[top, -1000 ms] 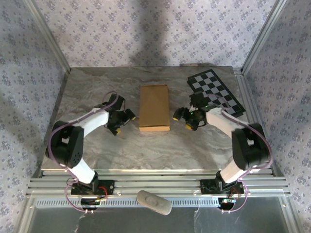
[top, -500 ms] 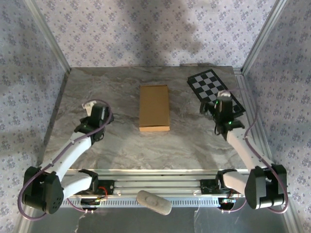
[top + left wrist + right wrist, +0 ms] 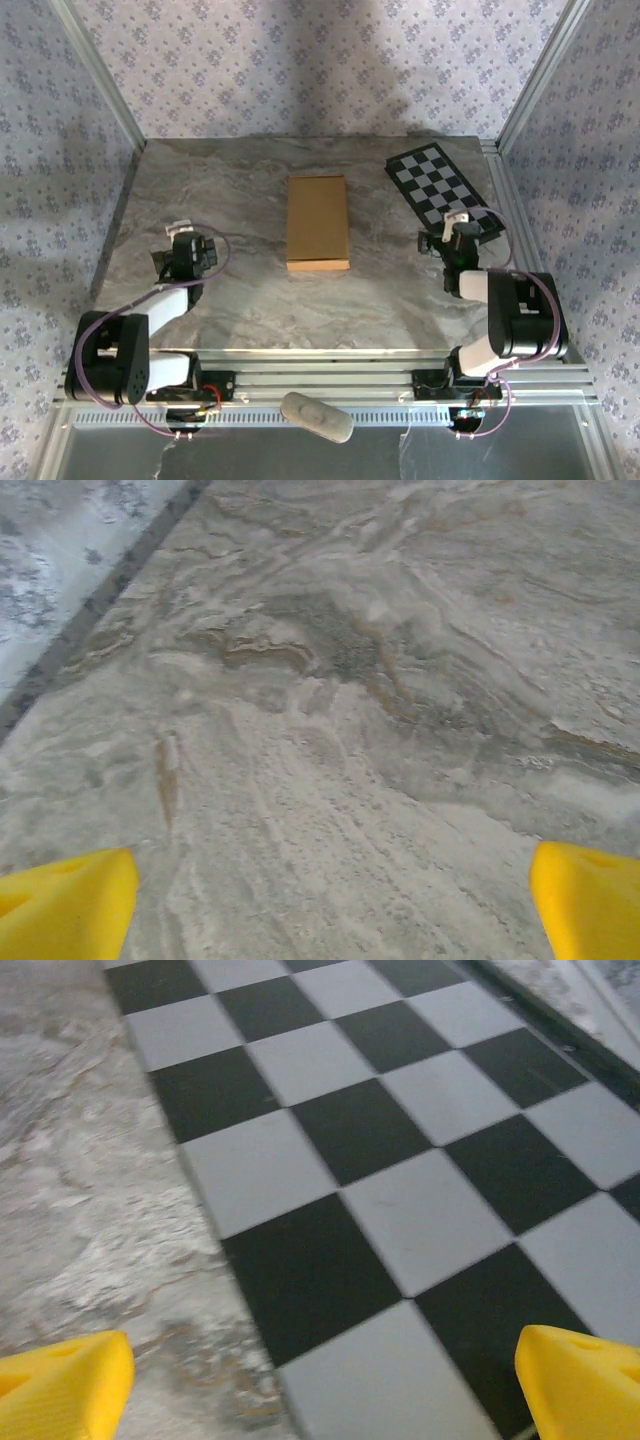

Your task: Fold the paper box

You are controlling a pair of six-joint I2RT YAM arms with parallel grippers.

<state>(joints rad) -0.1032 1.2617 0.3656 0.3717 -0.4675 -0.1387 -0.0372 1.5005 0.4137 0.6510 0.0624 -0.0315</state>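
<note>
Quick count:
- paper box (image 3: 318,222) x1, tan, mid table (image 3: 230,300)
- table itself x1, marble-look
- checkerboard panel (image 3: 444,188) x1, far right
- arms x2: left arm (image 3: 150,310), right arm (image 3: 510,310)
- grippers x2: left gripper (image 3: 180,243), right gripper (image 3: 455,228)
- yellow fingertips (image 3: 65,905) x2 in left wrist view, x2 (image 3: 60,1380) in right wrist view, so 4 total
- grey oblong thing (image 3: 316,417) x1, near side, centre, can't tell what
</note>
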